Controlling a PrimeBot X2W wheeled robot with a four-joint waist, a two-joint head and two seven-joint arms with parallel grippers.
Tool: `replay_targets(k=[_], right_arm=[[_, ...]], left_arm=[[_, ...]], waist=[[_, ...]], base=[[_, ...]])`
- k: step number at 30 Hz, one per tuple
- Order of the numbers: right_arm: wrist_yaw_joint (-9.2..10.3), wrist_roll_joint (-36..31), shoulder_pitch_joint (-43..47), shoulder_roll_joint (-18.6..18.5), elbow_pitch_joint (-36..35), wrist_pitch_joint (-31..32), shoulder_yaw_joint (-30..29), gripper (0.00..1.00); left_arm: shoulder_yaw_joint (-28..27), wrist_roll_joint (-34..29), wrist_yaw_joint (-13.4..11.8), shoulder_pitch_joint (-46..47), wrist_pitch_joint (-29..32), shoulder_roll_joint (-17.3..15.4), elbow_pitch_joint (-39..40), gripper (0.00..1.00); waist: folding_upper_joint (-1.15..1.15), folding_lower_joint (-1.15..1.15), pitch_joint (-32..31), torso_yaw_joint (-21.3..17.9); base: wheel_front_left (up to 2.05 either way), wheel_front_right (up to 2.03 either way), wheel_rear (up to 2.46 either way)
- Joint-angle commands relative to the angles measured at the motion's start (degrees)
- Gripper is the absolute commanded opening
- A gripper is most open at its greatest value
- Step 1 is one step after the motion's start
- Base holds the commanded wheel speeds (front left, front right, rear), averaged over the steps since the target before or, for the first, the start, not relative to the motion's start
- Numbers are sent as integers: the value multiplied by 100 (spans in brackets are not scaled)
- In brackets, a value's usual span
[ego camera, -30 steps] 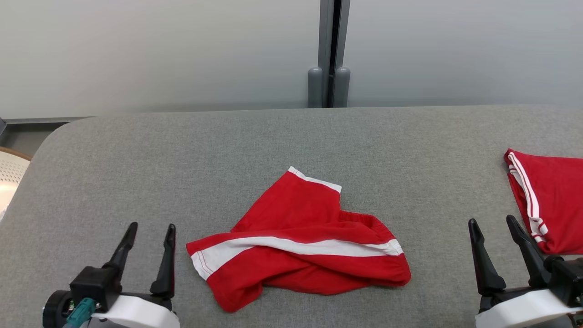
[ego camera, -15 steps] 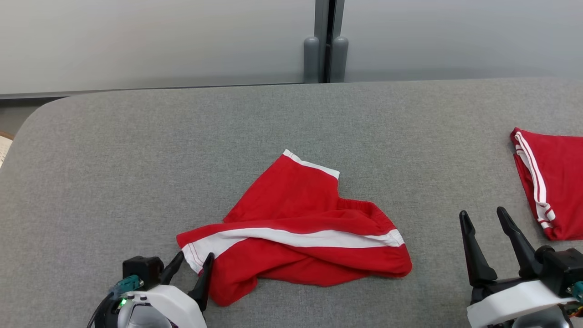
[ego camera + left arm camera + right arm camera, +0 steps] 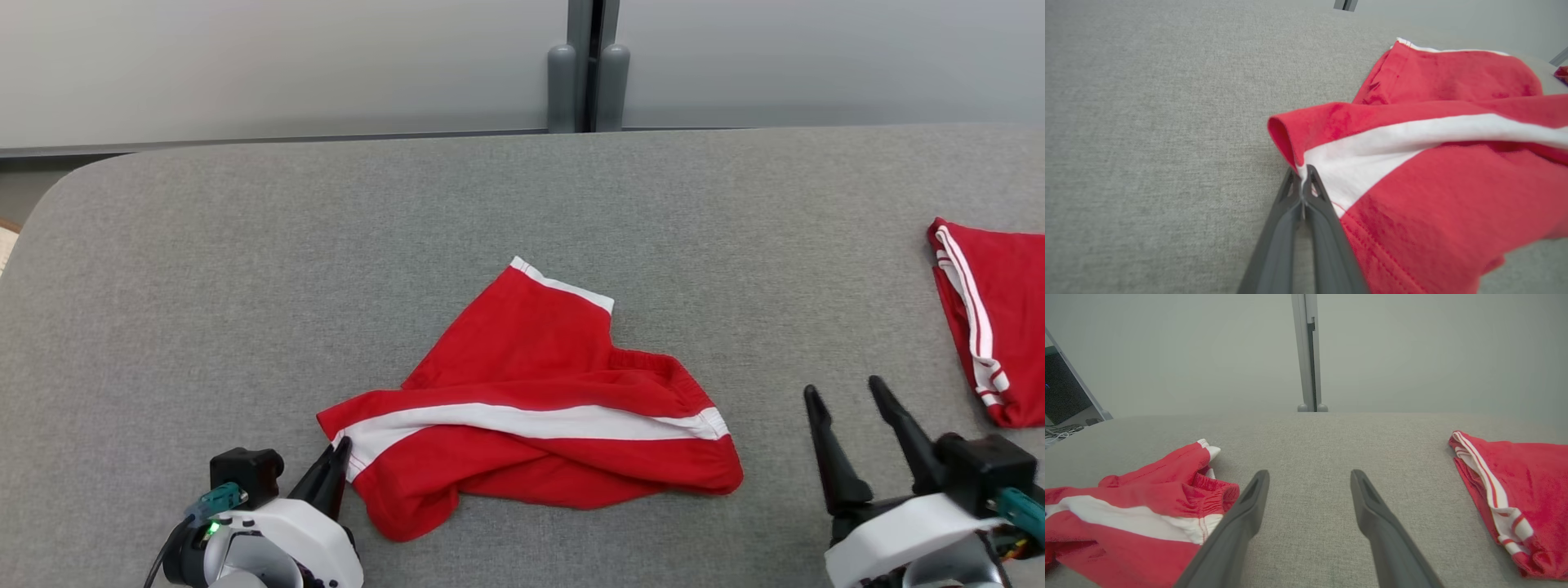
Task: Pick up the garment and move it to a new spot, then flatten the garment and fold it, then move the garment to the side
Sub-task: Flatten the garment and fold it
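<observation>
A: Where were the shorts (image 3: 531, 408)?
B: Crumpled, mid-frame on the table (image 3: 245, 269), head view. L gripper (image 3: 337, 461) at lower left, fingers together, pinching the white-stripe hem at the shorts' left corner.
A: R gripper (image 3: 842, 388)?
B: Lower right, fingers apart, nothing btwn them; other pair (image 3: 992, 318) lay at right edge.

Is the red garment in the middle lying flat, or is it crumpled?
Crumpled. The red garment lies bunched, with its layers folded over one another and one leg sticking out toward the far side; it is not spread flat.
</observation>
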State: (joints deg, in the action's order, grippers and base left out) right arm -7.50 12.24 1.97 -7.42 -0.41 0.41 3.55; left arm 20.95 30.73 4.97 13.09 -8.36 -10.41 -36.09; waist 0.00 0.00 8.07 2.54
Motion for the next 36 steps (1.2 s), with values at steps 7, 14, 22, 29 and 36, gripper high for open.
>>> replay_targets(k=[7,14,22,29,36], right_arm=[[2,504,-504,-437,665,452,1065,100],[2,893,-767,-633,1007,745,1673,100],[2,1320,-861,-841,937,1003,2050,0],[2,1403,-836,-942,632,622,1777,0],[2,1139,-959,-978,30,30,1134,0]], left_arm=[[107,-107,1,280,-88,-20,16,0],[193,-123,40,444,-227,69,-4,0],[187,-88,50,531,-367,63,-17,0],[118,-161,2,609,-556,-10,200,0],[81,-514,-139,716,-642,-307,1416,0]], waist=[[0,0,220,272],[0,0,348,394],[0,0,441,411],[0,0,431,399],[0,0,271,330]], base=[[0,0,0],[0,0,0],[0,0,0],[0,0,0],[0,0,0]])
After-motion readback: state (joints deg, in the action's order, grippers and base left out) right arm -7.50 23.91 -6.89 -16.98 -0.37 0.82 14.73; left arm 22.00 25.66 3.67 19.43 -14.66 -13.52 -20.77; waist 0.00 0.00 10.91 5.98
